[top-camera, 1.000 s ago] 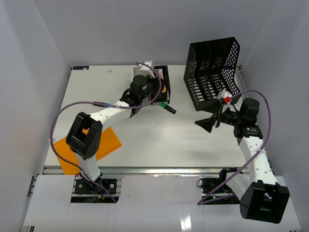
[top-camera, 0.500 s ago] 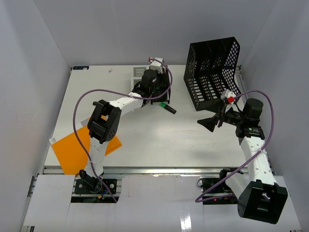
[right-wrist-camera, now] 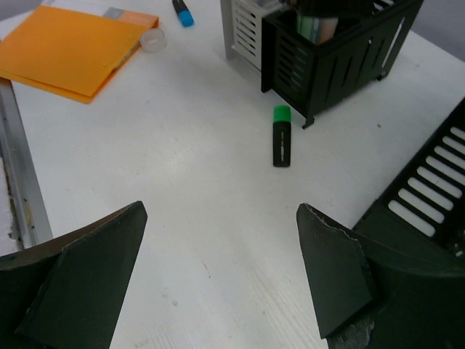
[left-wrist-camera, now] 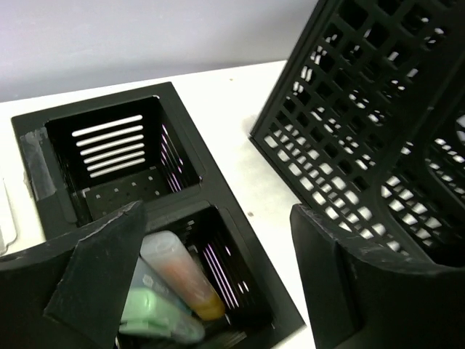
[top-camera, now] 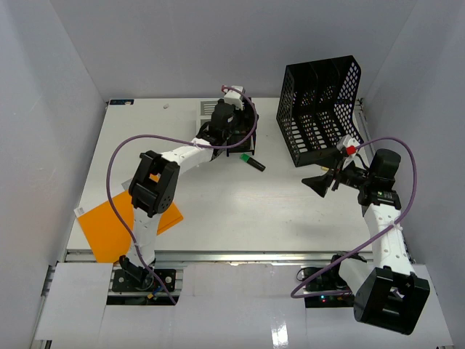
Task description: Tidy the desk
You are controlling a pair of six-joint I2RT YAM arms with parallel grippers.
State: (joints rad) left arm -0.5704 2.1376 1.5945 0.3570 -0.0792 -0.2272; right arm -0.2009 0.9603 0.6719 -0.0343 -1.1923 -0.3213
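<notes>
The white desk (top-camera: 211,207) carries a black pen organizer (left-wrist-camera: 109,156) at the back centre. My left gripper (left-wrist-camera: 218,214) hangs open just above it, with nothing between its fingers. Under the left finger, the near compartment holds an orange highlighter (left-wrist-camera: 182,276) and a blurred green one (left-wrist-camera: 156,316). Another green-capped highlighter (top-camera: 253,161) lies loose on the desk in front of the organizer, also visible from the right wrist (right-wrist-camera: 281,144). My right gripper (top-camera: 317,182) hovers open and empty over bare desk at the right, near the black mesh file holder (top-camera: 320,109).
An orange folder (top-camera: 120,227) lies at the front left, partly under the left arm. The right wrist view shows a clear tape roll (right-wrist-camera: 152,40), a blue marker (right-wrist-camera: 182,13) and a white organizer (right-wrist-camera: 247,25) beside the black one. White walls enclose the desk.
The left arm has stretched forward over the black organizer, uncovering more of the orange folder, and its jaws have opened. The right gripper has drifted slightly right.
</notes>
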